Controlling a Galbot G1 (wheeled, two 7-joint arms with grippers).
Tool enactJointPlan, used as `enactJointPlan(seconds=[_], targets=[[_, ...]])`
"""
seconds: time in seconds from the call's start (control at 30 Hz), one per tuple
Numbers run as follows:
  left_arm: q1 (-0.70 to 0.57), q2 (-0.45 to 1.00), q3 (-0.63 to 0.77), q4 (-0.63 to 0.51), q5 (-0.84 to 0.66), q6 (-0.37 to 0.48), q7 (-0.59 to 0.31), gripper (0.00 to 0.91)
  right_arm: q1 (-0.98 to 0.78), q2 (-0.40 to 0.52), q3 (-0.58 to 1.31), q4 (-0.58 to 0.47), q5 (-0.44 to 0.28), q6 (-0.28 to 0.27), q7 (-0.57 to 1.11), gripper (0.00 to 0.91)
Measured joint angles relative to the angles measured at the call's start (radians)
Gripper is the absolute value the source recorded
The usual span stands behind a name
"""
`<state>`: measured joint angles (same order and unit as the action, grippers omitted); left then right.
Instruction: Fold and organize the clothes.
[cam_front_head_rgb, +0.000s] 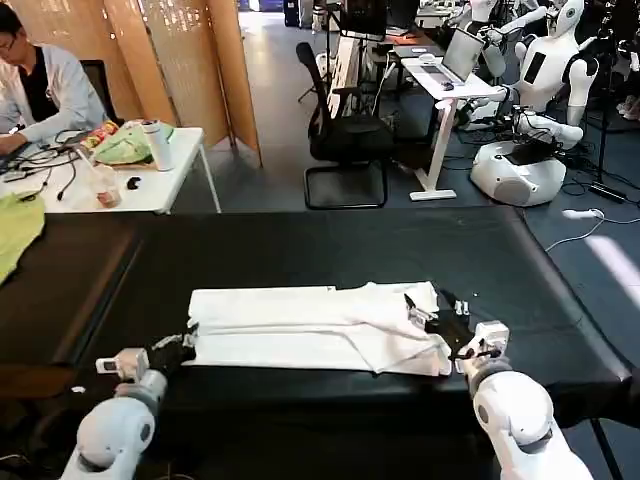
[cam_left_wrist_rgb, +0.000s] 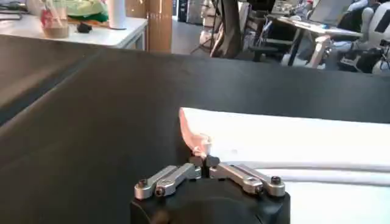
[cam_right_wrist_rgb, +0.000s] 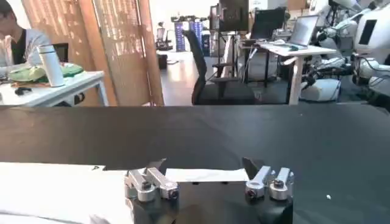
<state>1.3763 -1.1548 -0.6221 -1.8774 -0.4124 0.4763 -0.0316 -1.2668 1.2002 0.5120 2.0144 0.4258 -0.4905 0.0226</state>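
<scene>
The clothes are one white T-shirt (cam_front_head_rgb: 320, 325), lying folded into a long band across the middle of the black table (cam_front_head_rgb: 300, 245). My left gripper (cam_front_head_rgb: 183, 346) is at the band's left end. In the left wrist view the left gripper (cam_left_wrist_rgb: 204, 160) is shut on a pinched-up corner of the white T-shirt (cam_left_wrist_rgb: 292, 137). My right gripper (cam_front_head_rgb: 442, 318) is low over the band's right end. The right wrist view shows the right gripper (cam_right_wrist_rgb: 205, 167) open, its fingertips (cam_right_wrist_rgb: 250, 165) spread wide, with a strip of the white T-shirt (cam_right_wrist_rgb: 201, 175) flat on the table between them.
A light green cloth (cam_front_head_rgb: 15, 235) lies on the table's far left. Behind the table stand a white desk (cam_front_head_rgb: 150, 185) with a bottle, an office chair (cam_front_head_rgb: 345, 135) and other robots (cam_front_head_rgb: 530, 110). Bare black table surrounds the shirt.
</scene>
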Motion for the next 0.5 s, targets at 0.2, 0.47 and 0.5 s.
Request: enactJointPlan(seconds=[0.2,0.47,0.5], targets=[[0.023,0.089,-0.059,0.013,0.234,-0.065,0.028,0.0,-0.017,0.011,0.011,0.003,0.0,0.0,0.001,0.878],[0.043,0.182,-0.1,0.026,0.248,-0.062,0.005,0.0,-0.041,0.036,0.019,0.016,-0.02,0.003,0.002,0.878],[0.043,0.173,-0.092,0.01,0.233,-0.055,-0.001,0.0,-0.047,0.038,0.026,0.021,-0.02,0.004,0.002,0.878]])
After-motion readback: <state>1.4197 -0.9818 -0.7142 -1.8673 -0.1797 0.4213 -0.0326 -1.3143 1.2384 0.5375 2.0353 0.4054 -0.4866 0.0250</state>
